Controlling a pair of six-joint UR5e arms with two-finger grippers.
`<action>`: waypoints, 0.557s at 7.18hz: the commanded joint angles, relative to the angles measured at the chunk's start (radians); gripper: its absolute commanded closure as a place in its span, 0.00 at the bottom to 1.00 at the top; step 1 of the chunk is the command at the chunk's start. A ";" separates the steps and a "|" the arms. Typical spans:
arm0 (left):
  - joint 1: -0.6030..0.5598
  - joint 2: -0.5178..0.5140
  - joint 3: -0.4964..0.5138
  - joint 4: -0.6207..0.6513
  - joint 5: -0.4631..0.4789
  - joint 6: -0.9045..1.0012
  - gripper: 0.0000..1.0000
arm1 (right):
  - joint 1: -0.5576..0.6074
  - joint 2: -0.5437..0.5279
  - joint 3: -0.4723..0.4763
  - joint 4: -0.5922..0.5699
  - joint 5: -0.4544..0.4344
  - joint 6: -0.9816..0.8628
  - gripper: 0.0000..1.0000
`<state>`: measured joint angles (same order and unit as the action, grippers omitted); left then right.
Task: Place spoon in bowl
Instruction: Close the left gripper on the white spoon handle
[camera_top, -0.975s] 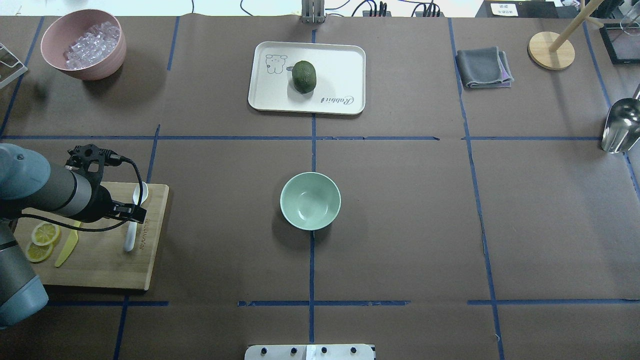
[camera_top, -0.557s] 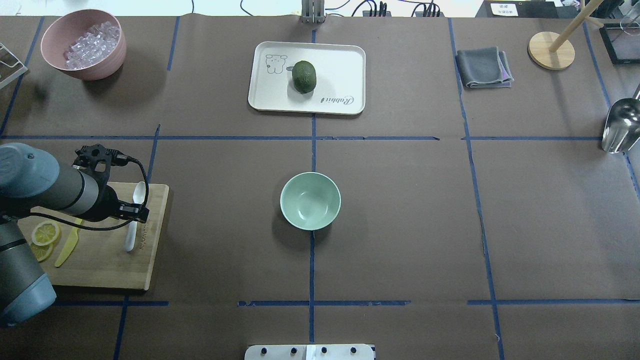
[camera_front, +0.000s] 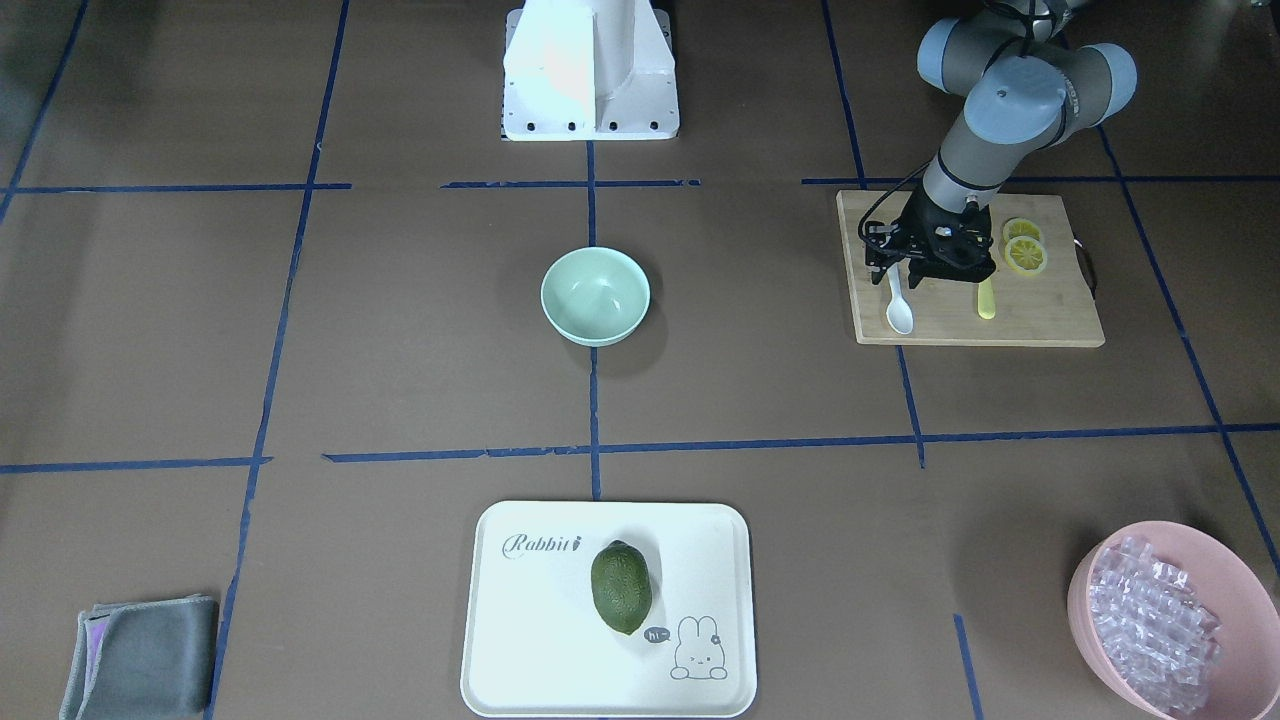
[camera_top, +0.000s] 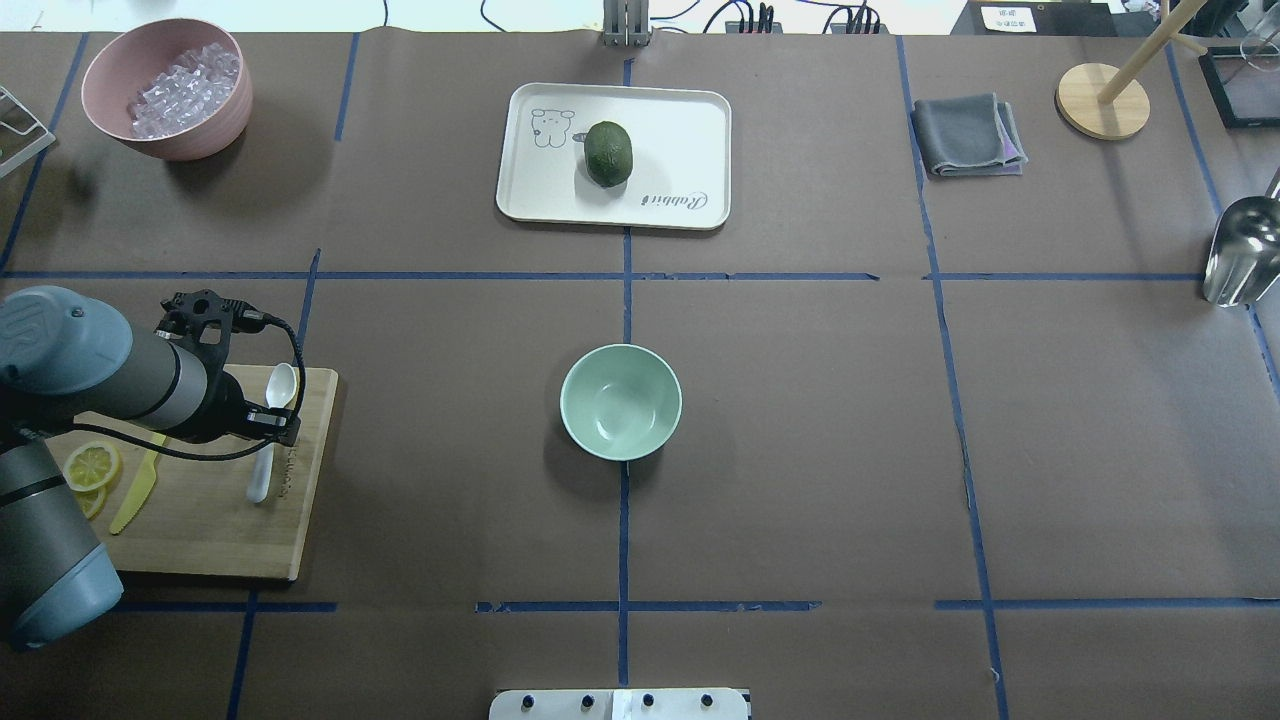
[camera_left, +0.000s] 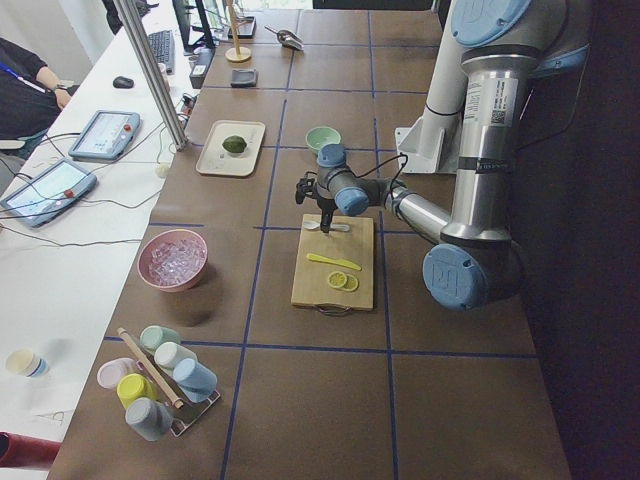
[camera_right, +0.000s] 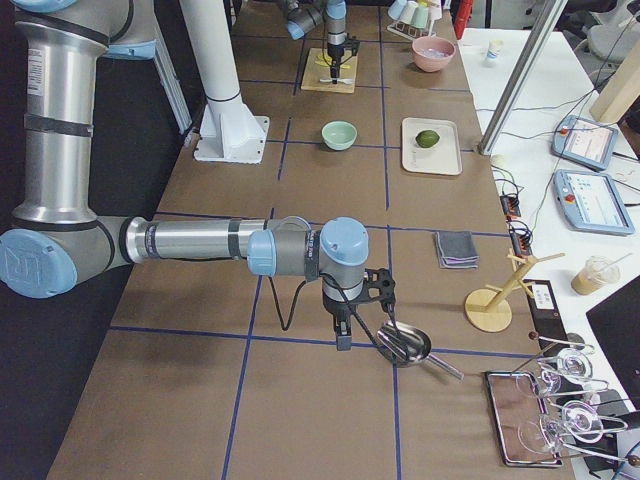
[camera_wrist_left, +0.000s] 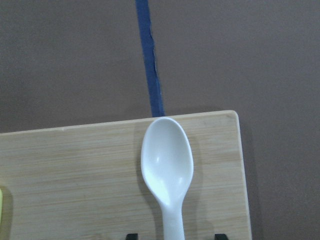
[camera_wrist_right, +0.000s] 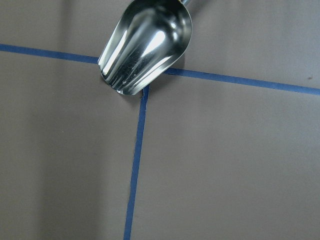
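The white spoon (camera_top: 282, 386) lies on the wooden cutting board (camera_top: 200, 530) at the table's left, scoop pointing away from me. My left gripper (camera_top: 272, 426) is low over its handle. In the left wrist view the spoon (camera_wrist_left: 167, 162) fills the centre, and the gripper (camera_wrist_left: 175, 236) is open with one dark fingertip on each side of the handle. The mint-green bowl (camera_top: 620, 402) stands empty at the table's middle, well to the right of the spoon. My right gripper (camera_right: 345, 335) shows only in the exterior right view, beside a metal scoop. I cannot tell its state.
A yellow knife (camera_top: 133, 495) and lemon slices (camera_top: 90, 467) lie on the board's left part. A pink bowl of ice (camera_top: 165, 85) is far left. A white tray (camera_top: 680, 130) with a green fruit (camera_top: 608, 153) is behind the bowl. A grey cloth (camera_top: 968, 135) and the metal scoop (camera_top: 1240, 250) are at right.
My left arm has shifted a little to the right, bringing the gripper closer over the spoon's handle. The spoon and bowl have not moved.
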<state>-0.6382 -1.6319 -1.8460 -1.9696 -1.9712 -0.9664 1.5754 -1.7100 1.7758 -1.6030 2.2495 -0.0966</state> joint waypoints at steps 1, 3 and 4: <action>0.000 0.000 0.002 0.002 0.000 0.000 0.56 | 0.000 0.000 0.001 0.000 -0.001 0.000 0.00; 0.000 0.003 0.002 0.000 0.000 0.000 0.76 | 0.000 -0.007 0.008 0.000 -0.001 0.000 0.00; 0.000 0.003 0.002 0.000 0.000 0.000 0.84 | 0.000 -0.008 0.011 0.000 -0.001 0.000 0.00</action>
<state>-0.6381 -1.6302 -1.8436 -1.9691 -1.9712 -0.9664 1.5754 -1.7155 1.7822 -1.6030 2.2488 -0.0967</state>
